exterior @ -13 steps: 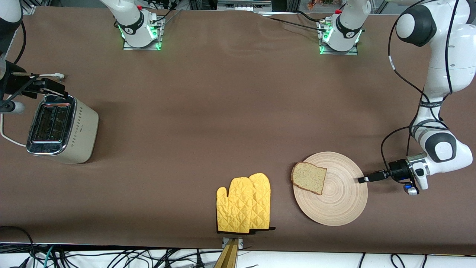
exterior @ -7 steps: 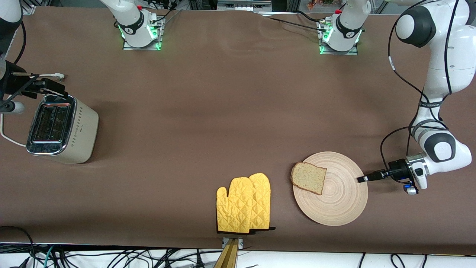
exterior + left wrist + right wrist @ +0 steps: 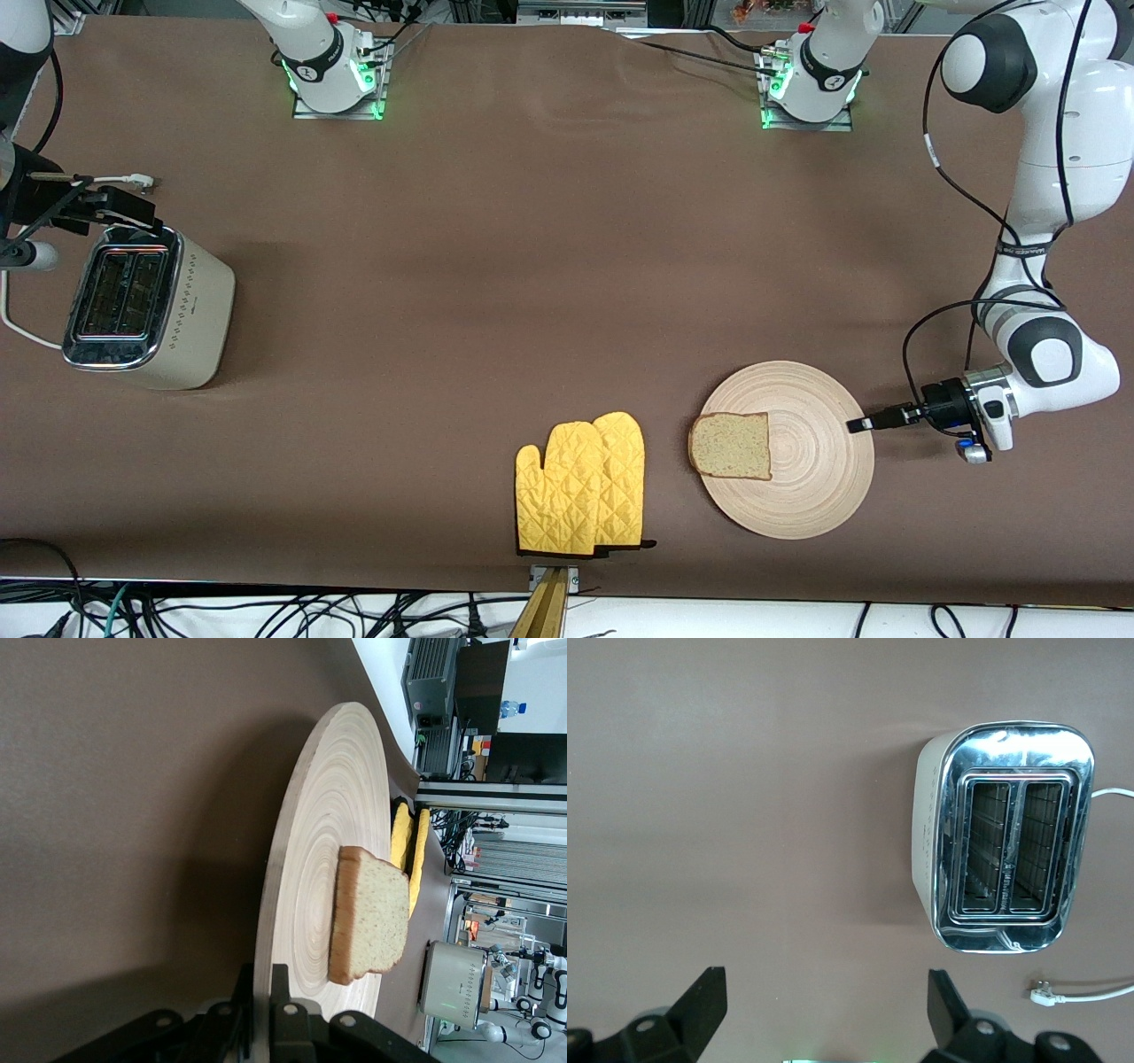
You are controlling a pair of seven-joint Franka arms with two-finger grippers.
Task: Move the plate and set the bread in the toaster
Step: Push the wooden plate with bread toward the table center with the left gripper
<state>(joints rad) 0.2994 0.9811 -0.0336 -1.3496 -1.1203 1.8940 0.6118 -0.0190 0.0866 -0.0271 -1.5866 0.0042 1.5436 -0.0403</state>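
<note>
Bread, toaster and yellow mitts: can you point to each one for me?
Light brown bread slice (image 3: 730,446): front view, middle of the crumb.
Cream-beige chrome-topped toaster (image 3: 197,310): front view, dotted side wall.
Yellow quilted oven mitts (image 3: 580,483): front view, middle of the pair.

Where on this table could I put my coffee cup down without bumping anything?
The widest bare stretch lies between the toaster and the plate, in the table's middle. It is crowded along the camera-side edge: the yellow oven mitts, the plate with the bread on it, and the left claw shut on the plate's rim. The right claw waits open above the toaster.
</note>
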